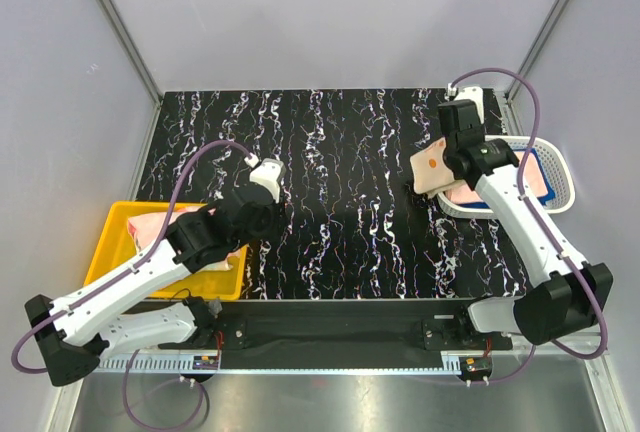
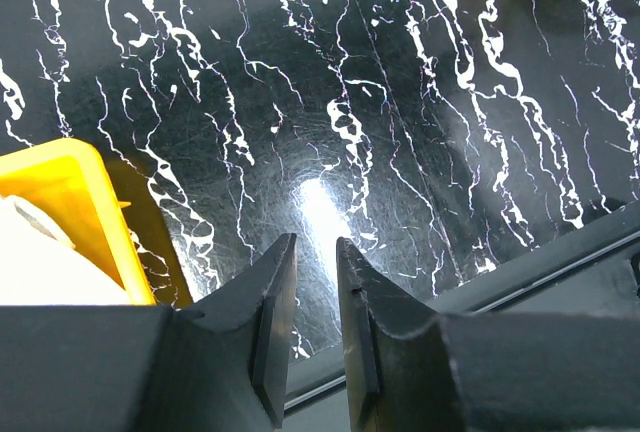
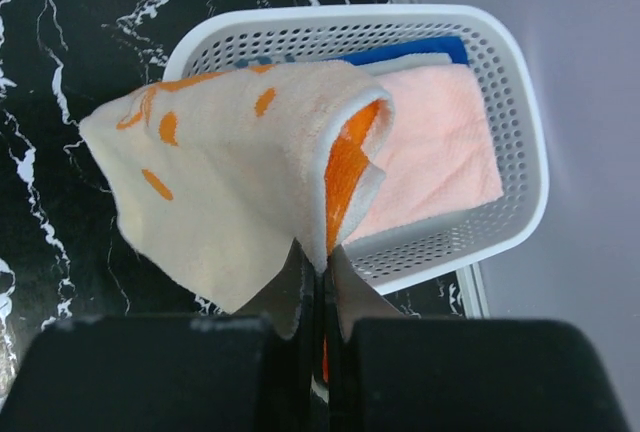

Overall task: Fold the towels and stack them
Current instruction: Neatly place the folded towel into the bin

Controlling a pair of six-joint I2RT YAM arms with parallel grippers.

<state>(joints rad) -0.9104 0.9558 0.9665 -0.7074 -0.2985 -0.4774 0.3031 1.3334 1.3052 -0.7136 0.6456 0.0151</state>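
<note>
The right hand [image 3: 320, 270] pinches the beige towel [image 3: 215, 167] at the basket's [image 3: 528, 142] rim, above the tabletop [image 3: 60, 72]; the left hand [image 2: 316, 252], slightly spread and empty, is far from the basket.

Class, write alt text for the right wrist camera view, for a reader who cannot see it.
The right end effector is shut on a beige towel with orange markings, held in front of a white mesh basket on a black marbled table. Inside lie a pale pink towel and a blue towel.
</note>
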